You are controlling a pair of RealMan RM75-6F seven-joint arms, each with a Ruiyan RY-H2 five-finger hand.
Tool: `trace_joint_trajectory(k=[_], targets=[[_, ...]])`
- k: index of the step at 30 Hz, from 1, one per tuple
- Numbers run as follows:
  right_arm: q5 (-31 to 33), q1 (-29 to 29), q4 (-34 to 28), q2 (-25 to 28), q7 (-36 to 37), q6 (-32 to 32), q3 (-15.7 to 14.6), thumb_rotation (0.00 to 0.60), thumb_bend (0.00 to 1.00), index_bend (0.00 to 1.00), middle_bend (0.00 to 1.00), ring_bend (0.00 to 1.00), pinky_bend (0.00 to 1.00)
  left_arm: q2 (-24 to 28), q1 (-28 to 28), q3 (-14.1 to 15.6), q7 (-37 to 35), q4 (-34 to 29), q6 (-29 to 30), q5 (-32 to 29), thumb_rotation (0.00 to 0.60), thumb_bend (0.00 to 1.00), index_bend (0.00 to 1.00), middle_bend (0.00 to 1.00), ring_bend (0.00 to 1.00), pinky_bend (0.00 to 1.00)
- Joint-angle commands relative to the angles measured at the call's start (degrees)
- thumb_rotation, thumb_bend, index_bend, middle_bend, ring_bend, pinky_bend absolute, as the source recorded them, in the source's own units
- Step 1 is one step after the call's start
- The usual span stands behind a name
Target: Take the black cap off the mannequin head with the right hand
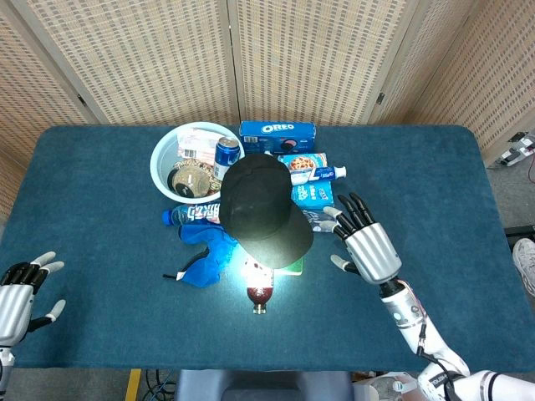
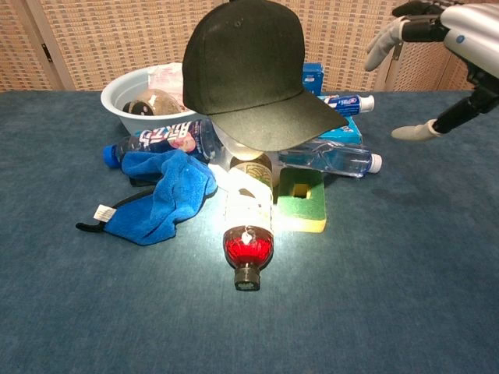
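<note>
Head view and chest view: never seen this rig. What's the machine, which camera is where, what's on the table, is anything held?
It is a robot with two arms, each ending in a five-finger hand. The head view looks down on the blue table; the chest view looks across it from low and close.

In the middle a black cap sits on a mannequin head, which the cap mostly hides. Around it lie a white bowl of items, an Oreo box, plastic bottles, a blue cloth, a green and yellow sponge and a black-capped bottle.

Nothing is held. The right hand is open beside the cap; the left hand is open at the table's near corner.
</note>
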Motion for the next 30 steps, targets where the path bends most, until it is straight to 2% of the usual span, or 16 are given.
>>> trace_joint_trajectory(k=[1, 13, 30], targets=[[0.36, 1.32, 1.31, -1.62, -0.43, -0.86, 0.15, 0.6, 0.01, 0.35, 0.22, 0.0, 0.0, -0.03, -0.12, -0.07, -0.05, 0.14, -0.13, -0.08, 0.6, 0.23, 0.27, 0.17, 0.21, 0.15], [1.75, 4.61, 5.13, -6.38, -0.17, -2.17, 0.56, 0.6, 0.01, 0.4, 0.22, 0.0, 0.0, -0.18, -0.33, -0.21, -0.49, 0.82, -0.83, -0.73, 0.6, 0.23, 0.28, 0.17, 0.21, 0.15], [3.0, 7.03, 9.92, -12.54, 1.11, 0.45, 1.81, 0.6, 0.05, 0.45, 0.25, 0.0, 0.0, -0.72, -1.31, -0.54, -1.27, 1.92, -2.14, -0.99, 0.6, 0.23, 0.29, 0.17, 0.22, 0.15]])
